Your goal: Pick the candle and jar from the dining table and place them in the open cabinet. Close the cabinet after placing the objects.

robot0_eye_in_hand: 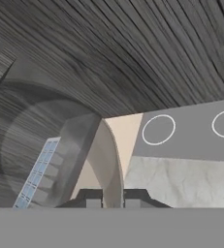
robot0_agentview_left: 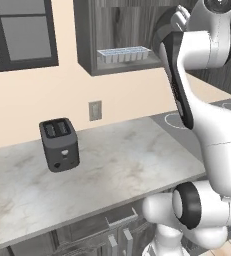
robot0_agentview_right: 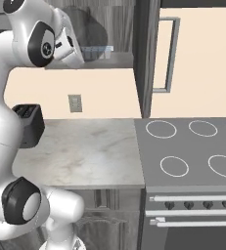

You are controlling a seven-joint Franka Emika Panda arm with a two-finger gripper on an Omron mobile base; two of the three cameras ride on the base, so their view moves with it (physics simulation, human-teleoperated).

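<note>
The jar (robot0_eye_in_hand: 50,145), a frosted grey see-through cylinder, is in my gripper (robot0_eye_in_hand: 108,203), whose two fingertips are shut on its thin curved wall. My arm reaches up into the open dark wood-grain cabinet (robot0_agentview_left: 87,40). There the jar (robot0_agentview_right: 87,29) hangs just above the inner shelf, next to the clear ridged tray (robot0_agentview_left: 124,54). In the left base view the jar (robot0_agentview_left: 158,26) shows as a dark rounded shape behind my forearm. I cannot tell whether it touches the shelf. The candle and the dining table are out of view.
The cabinet door (robot0_agentview_right: 145,58) stands open, edge-on, to the right of the shelf. Below lies a marble counter (robot0_agentview_left: 112,170) with a dark toaster (robot0_agentview_left: 59,145) and a wall outlet (robot0_agentview_right: 75,103). A stove top (robot0_agentview_right: 192,146) adjoins the counter on the right.
</note>
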